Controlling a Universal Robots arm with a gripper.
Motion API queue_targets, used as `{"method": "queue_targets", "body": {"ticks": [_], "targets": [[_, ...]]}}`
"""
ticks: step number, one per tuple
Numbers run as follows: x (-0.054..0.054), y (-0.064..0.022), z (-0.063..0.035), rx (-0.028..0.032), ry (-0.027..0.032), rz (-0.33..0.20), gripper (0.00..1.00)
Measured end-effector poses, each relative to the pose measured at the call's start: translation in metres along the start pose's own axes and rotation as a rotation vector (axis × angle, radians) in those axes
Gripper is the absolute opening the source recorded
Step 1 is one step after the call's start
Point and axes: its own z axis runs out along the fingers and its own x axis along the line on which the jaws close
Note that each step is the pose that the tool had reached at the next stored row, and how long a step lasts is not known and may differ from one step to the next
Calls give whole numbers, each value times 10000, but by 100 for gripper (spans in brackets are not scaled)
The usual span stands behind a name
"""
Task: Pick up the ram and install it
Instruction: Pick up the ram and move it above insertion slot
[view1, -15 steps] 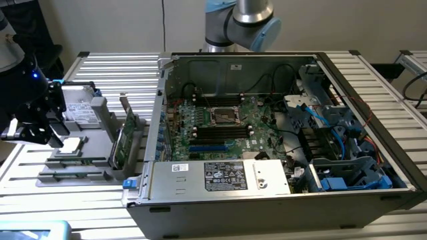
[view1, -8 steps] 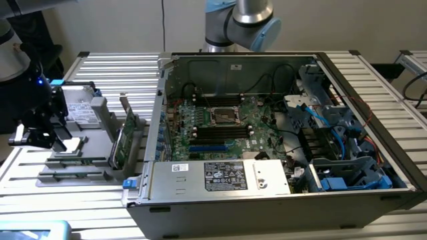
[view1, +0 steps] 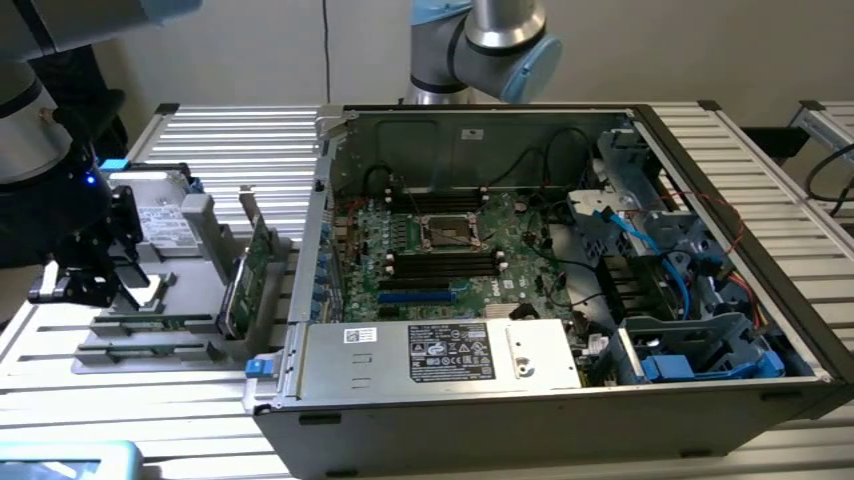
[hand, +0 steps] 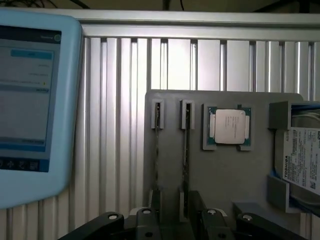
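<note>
Two ram sticks stand edge-on in the slots of a grey fixture (hand: 225, 175): one ram stick (hand: 157, 150) and a second ram stick (hand: 186, 150) beside it. My gripper (hand: 175, 212) hovers open just above their near ends, with nothing between its fingers. In the exterior view the gripper (view1: 114, 290) hangs over the fixture's front rows, where the ram sticks (view1: 154, 323) lie, at the exterior view's left. The open computer case (view1: 561, 390) holds the motherboard (view1: 441, 235) with its black memory slots (view1: 441, 265).
On the fixture sit a silver processor chip (hand: 230, 126), a hard drive (hand: 302, 157) and an upright green expansion card (view1: 247, 275). A blue-framed touch screen (hand: 30, 100) lies beside the fixture. The case holds a power supply (view1: 441, 355), cables and drive cages.
</note>
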Motion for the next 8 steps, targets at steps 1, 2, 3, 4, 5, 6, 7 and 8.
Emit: {"method": "queue_targets", "body": {"ticks": [1,2,3,4,5,6,7,8], "targets": [[15,0,19,1,-1,15,36],[36,-1,38,3,-2,26,36],[56,-1,55,4,-3,35,36],[67,-2,74,5,-3,44,36],[70,-1,92,5,-4,53,36],[72,-1,109,4,-3,62,36],[76,-1,127,3,-3,68,36],[78,-2,145,3,-2,75,36]]}}
